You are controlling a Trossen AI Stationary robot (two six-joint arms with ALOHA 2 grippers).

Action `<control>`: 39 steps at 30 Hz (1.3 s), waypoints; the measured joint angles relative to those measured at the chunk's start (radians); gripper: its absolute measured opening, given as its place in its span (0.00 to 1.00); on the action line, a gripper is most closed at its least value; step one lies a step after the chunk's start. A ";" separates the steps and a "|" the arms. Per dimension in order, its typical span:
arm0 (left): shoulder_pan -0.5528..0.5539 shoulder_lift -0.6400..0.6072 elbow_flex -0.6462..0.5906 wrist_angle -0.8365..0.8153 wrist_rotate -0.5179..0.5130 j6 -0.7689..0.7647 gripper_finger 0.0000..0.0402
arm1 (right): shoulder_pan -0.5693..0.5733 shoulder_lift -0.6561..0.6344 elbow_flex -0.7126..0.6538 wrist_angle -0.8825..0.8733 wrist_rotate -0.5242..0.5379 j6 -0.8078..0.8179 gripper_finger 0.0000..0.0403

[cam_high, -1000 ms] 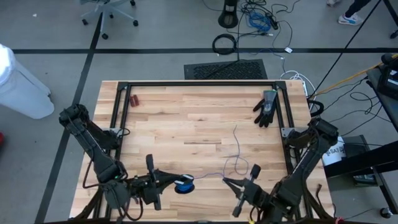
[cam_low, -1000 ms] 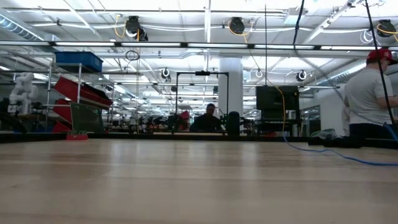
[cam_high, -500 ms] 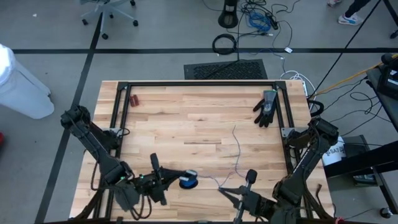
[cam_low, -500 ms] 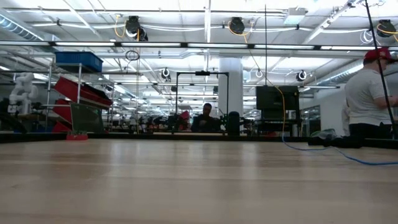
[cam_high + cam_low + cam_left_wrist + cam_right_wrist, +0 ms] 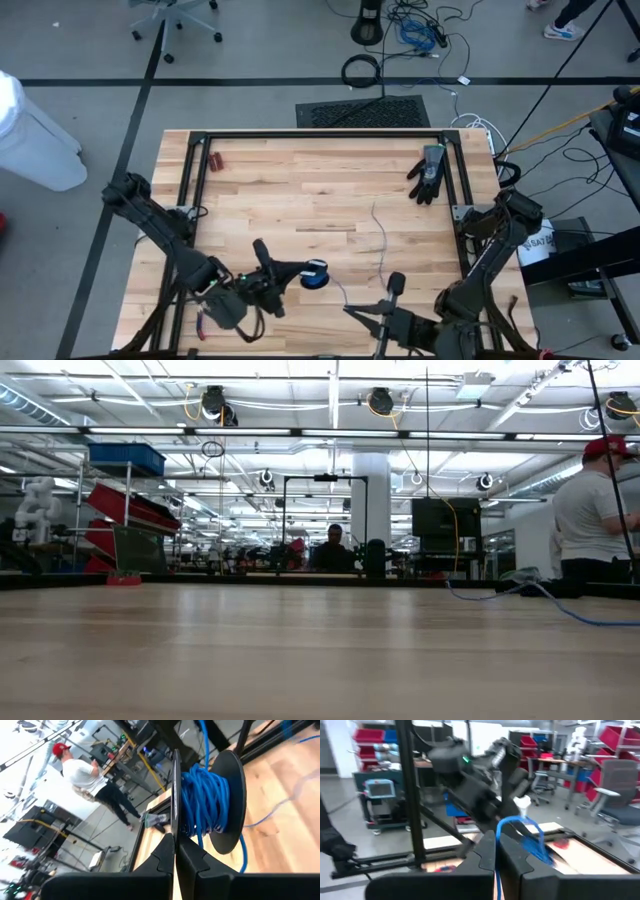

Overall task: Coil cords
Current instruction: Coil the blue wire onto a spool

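While the left gripper (image 5: 290, 272) pinches the rim of a black spool (image 5: 227, 800) wound with blue cord (image 5: 202, 805) near the table's (image 5: 300, 190) front edge, the right gripper (image 5: 352, 312) is clamped on the loose cord (image 5: 381, 240), which trails across the wood toward the glove (image 5: 428, 174).

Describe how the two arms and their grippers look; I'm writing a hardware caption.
Both arms are dark, jointed, near-black links. The left gripper and right gripper each end in two slim dark tapering fingers. No markings are legible.
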State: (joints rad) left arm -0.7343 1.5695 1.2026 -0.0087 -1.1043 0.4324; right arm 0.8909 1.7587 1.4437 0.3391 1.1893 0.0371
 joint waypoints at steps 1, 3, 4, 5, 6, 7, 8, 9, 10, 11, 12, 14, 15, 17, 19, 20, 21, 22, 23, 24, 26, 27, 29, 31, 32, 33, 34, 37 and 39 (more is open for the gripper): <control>0.007 0.005 0.000 0.000 -0.001 0.000 0.02 | -0.006 0.004 0.000 0.032 -0.024 -0.023 0.00; 0.024 0.012 0.000 0.003 -0.002 -0.002 0.02 | -0.024 0.017 0.000 0.092 -0.078 -0.063 0.00; 0.031 0.013 0.000 0.005 -0.003 -0.005 0.02 | -0.030 0.024 0.000 0.125 -0.098 -0.084 0.00; 0.036 0.014 0.000 0.009 -0.004 -0.007 0.02 | -0.037 0.031 0.000 0.150 -0.116 -0.104 0.00; 0.040 0.014 0.000 0.018 -0.004 -0.008 0.02 | -0.048 0.039 0.000 0.177 -0.133 -0.117 0.00; 0.043 0.014 0.000 0.029 -0.004 -0.008 0.02 | -0.057 0.045 0.000 0.189 -0.151 -0.124 0.00; 0.046 0.015 0.000 0.043 -0.004 -0.008 0.02 | -0.066 0.052 0.000 0.197 -0.164 -0.126 0.00; 0.048 0.015 0.000 0.055 -0.004 -0.008 0.02 | -0.075 0.058 0.000 0.200 -0.179 -0.126 0.00; 0.048 0.015 0.000 0.064 -0.004 -0.008 0.02 | -0.085 0.065 0.000 0.204 -0.185 -0.124 0.00; 0.048 0.015 0.000 0.071 -0.004 -0.007 0.02 | -0.095 0.072 0.000 0.204 -0.193 -0.124 0.00; 0.047 0.015 0.000 0.078 -0.004 -0.006 0.02 | -0.104 0.077 0.000 0.202 -0.198 -0.124 0.00; 0.047 0.015 0.000 0.086 -0.004 -0.006 0.02 | -0.124 0.089 0.000 0.203 -0.198 -0.121 0.00; 0.047 0.015 0.000 0.086 -0.004 -0.006 0.02 | -0.133 0.095 0.000 0.205 -0.197 -0.121 0.00; 0.047 0.015 0.000 0.092 -0.004 -0.006 0.02 | -0.152 0.109 0.000 0.204 -0.198 -0.120 0.00; 0.047 0.015 0.000 0.108 -0.004 -0.007 0.02 | -0.169 0.125 0.000 0.204 -0.198 -0.120 0.00; 0.047 0.015 0.000 0.114 -0.004 -0.007 0.02 | -0.177 0.132 0.000 0.204 -0.198 -0.116 0.00; 0.047 0.015 0.000 0.115 -0.004 -0.006 0.02 | -0.185 0.139 0.000 0.204 -0.198 -0.108 0.00; 0.047 0.015 0.000 0.115 -0.004 -0.006 0.02 | -0.192 0.146 0.000 0.202 -0.198 -0.104 0.00; 0.047 0.015 0.000 0.114 -0.003 -0.006 0.02 | -0.198 0.152 0.000 0.202 -0.198 -0.102 0.00; 0.047 0.015 0.000 0.114 -0.003 -0.006 0.02 | -0.204 0.156 0.000 0.199 -0.198 -0.102 0.00; 0.047 0.015 0.000 0.122 -0.003 -0.006 0.02 | -0.212 0.164 0.000 0.194 -0.198 -0.092 0.00; 0.047 0.015 0.000 0.132 -0.003 -0.006 0.02 | -0.216 0.167 0.000 0.191 -0.198 -0.084 0.00; 0.047 0.015 0.000 0.160 -0.003 -0.006 0.02 | -0.221 0.173 0.000 0.180 -0.198 -0.075 0.00; 0.047 0.015 0.000 0.184 -0.003 -0.006 0.02 | -0.224 0.182 0.000 0.178 -0.198 -0.075 0.00; 0.046 0.015 0.000 0.191 -0.003 -0.006 0.02 | -0.225 0.186 0.000 0.178 -0.196 -0.075 0.00; 0.045 0.015 0.000 0.196 -0.003 -0.006 0.02 | -0.226 0.188 0.000 0.173 -0.194 -0.075 0.00; 0.045 0.015 0.000 0.206 -0.002 -0.006 0.02 | -0.228 0.188 0.000 0.164 -0.194 -0.073 0.00; 0.043 0.015 0.000 0.241 0.001 -0.007 0.02 | -0.235 0.188 0.000 0.113 -0.192 -0.037 0.00; 0.039 0.015 0.000 0.277 0.000 -0.005 0.02 | -0.244 0.188 0.000 0.079 -0.191 -0.018 0.00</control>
State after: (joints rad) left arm -0.6948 1.5845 1.2026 0.2685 -1.1038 0.4271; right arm 0.6472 1.9469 1.4437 0.4182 0.9987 0.0188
